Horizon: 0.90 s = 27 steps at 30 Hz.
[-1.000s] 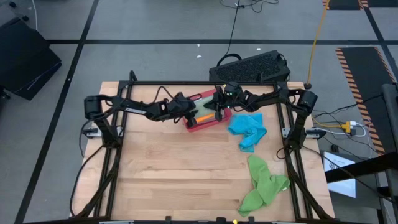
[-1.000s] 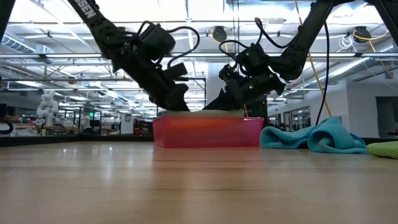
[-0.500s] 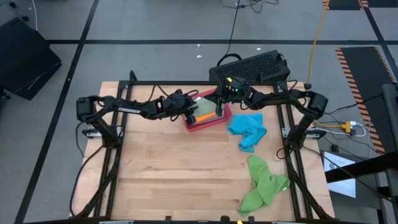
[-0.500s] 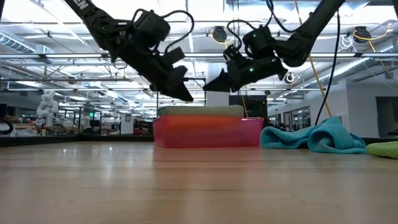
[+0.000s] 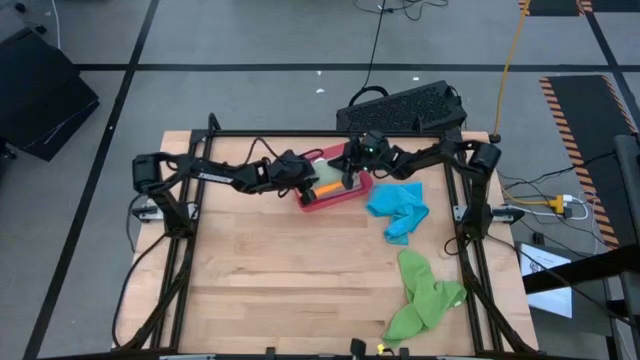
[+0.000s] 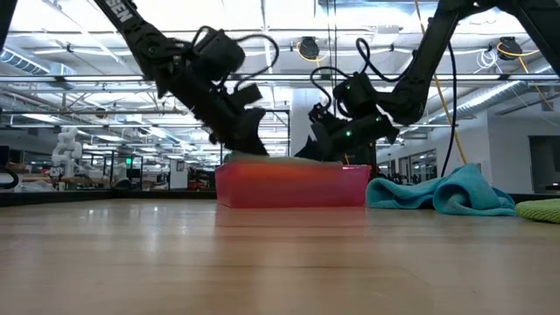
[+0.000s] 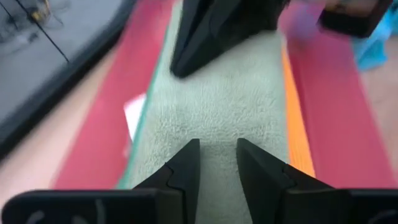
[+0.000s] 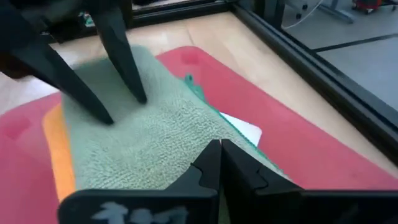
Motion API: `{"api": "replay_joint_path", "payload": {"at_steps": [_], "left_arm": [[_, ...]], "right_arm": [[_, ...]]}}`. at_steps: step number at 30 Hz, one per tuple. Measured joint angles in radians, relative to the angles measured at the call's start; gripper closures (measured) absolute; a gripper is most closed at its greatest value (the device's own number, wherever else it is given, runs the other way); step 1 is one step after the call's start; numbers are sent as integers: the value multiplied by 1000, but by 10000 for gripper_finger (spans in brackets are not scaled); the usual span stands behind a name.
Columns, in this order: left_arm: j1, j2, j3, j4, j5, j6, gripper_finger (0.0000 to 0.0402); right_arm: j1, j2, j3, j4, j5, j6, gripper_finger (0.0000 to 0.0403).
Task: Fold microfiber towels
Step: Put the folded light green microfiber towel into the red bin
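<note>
Both sets of jaws are pressing down onto the folded sage green towel [image 7: 217, 118] at the top of the stack. The left gripper [image 7: 217, 163] is standing with its fingers slightly apart, tips resting on the pile and most likely pinching the towel. The right gripper [image 8: 220, 163] is pressed together, its tips touching the same cloth from the opposite end. In the high view they are meeting over the red tray [image 5: 340, 196] at the far middle of the table, left gripper [image 5: 306, 184] coming from one side, right gripper [image 5: 352, 172] from the other.

The stack is lying with its long axis running along the tray's length, from one gripper to the other, an orange towel [image 7: 295, 118] edge peeking out along one side and a bright green towel [image 8: 194, 87] edge on the other.

The risk, I'd judge: the nap is catching on a fingertip as it lifts, dragging the top fold open or skewing the pile. Pushing unevenly might also shove the tray.

Off to the right, the bright blue towel [image 5: 398, 209] and another bright green towel [image 5: 422, 297] are lying crumpled, not yet folded.
</note>
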Motion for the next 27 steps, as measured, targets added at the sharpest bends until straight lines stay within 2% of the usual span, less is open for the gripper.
{"api": "replay_joint_path", "payload": {"at_steps": [7,27], "left_arm": [[-17,52,1,-9,0,-38,293],[-23,61,2,-43,14,-95,293]], "right_arm": [[12,13,1,-9,0,0,399],[17,13,2,-111,28,-45,399]]}}
